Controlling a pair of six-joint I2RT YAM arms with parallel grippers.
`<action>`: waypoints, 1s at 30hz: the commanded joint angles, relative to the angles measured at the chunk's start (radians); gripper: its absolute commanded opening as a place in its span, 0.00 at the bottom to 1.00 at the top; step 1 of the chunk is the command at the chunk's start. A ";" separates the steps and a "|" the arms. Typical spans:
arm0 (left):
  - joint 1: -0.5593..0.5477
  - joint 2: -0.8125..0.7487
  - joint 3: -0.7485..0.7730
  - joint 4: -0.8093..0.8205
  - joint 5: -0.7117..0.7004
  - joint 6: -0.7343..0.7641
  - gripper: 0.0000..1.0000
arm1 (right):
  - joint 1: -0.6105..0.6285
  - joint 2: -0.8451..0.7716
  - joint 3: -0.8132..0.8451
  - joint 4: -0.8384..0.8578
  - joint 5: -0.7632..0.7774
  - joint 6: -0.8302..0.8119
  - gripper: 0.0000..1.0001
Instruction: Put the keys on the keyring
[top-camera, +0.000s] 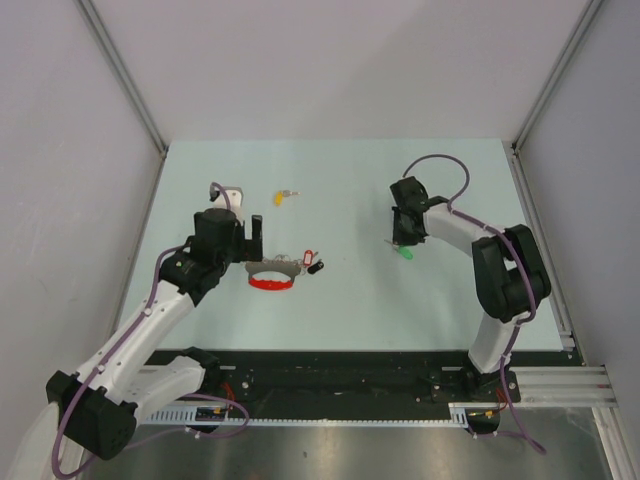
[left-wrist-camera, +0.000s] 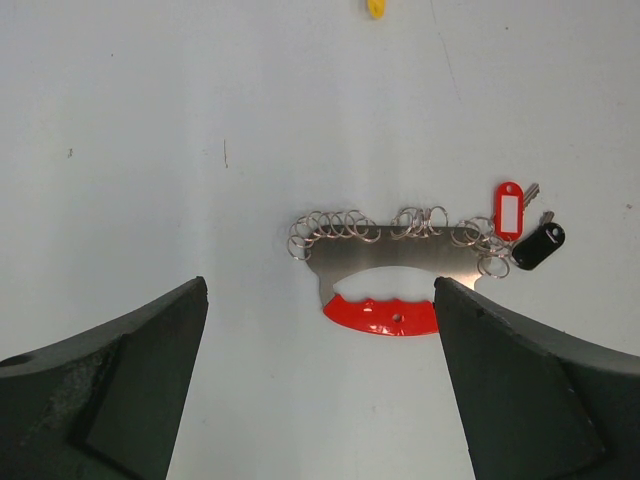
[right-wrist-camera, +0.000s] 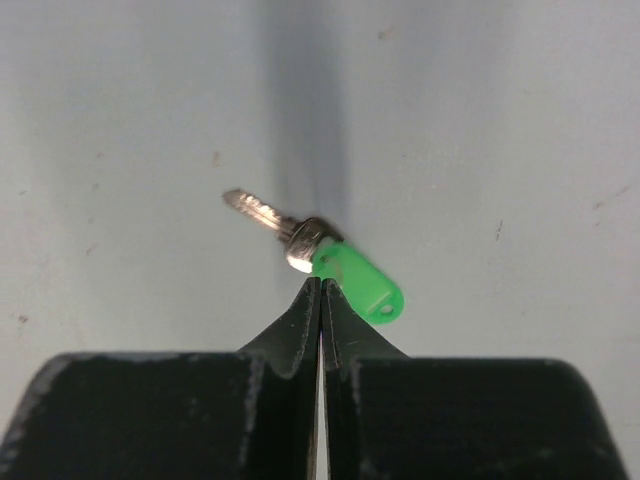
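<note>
- The left gripper (top-camera: 250, 238) hung over the table (top-camera: 350, 310), close to the keyring (top-camera: 272, 277). Its jaws were wide apart and held nothing. I think it waited there so it could grab the keyring and keep it from sliding.
- The keyring lay flat on the table, a bit left of the middle. A red tag (top-camera: 308, 258) and a black tag (top-camera: 317, 267) lay at its right end.
- From the top, the keyring was just a small red and grey shape. The left wrist view showed more: a row of little wire rings along a shiny metal piece, with the red band below.
- The yellow key (top-camera: 284, 195) lay alone, farther back on the table and apart from the keyring. Nothing held it.
- The right gripper (top-camera: 405, 238) was well off to the right. Its jaws were pressed together, and the tips were just above the green key (right-wrist-camera: 350, 275), which lay loose on the table. Thin tips suit such a tiny thing.
- From the top, the green key was only a green dot. The right wrist view showed its silver blade and the hole in its head. Neither key was on the keyring yet.
</note>
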 joint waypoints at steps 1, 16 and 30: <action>0.005 -0.024 -0.003 0.027 0.001 0.017 1.00 | 0.083 -0.115 0.006 0.055 0.127 -0.161 0.00; 0.005 -0.046 -0.009 0.032 0.006 0.023 1.00 | 0.033 -0.132 -0.019 -0.034 0.053 -0.001 0.10; 0.006 -0.038 -0.010 0.032 0.007 0.025 1.00 | -0.138 -0.044 -0.023 -0.022 -0.234 0.021 0.25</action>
